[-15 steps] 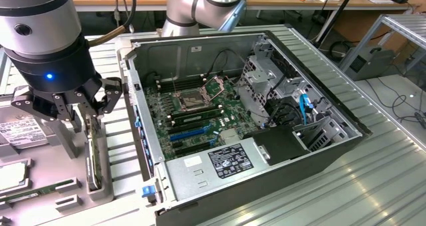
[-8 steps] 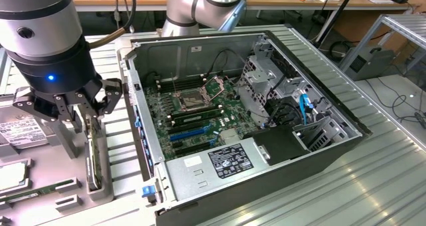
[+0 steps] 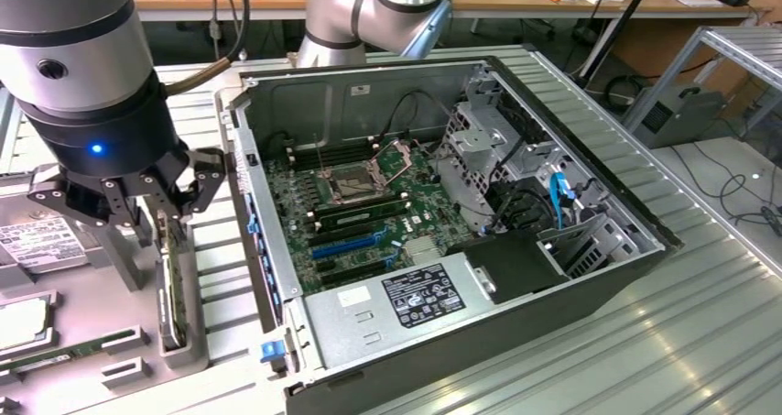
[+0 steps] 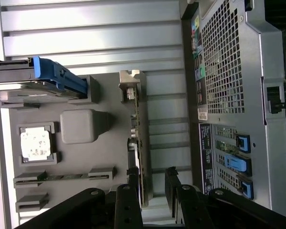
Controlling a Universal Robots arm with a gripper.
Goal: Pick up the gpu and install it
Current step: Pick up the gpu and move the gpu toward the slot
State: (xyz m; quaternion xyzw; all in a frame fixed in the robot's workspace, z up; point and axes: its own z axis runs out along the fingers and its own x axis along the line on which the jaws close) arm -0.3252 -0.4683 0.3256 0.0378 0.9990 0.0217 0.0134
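grey tray (image 3: 86, 291) in the exterior view's lower left holds the gpu (image 3: 178, 296) on edge — thin side up for grasping; the gripper (image 3: 141, 218) hangs just above, jaws apart, empty.

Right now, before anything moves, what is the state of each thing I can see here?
Graphics card: standing on edge in its holder on the tray, not lifted.
Gripper: open, one finger on each side of the card.
Computer case: lying on its side, panel off, inside exposed.
Blue card slot: empty.
Hard drive: standing on edge on the tray.
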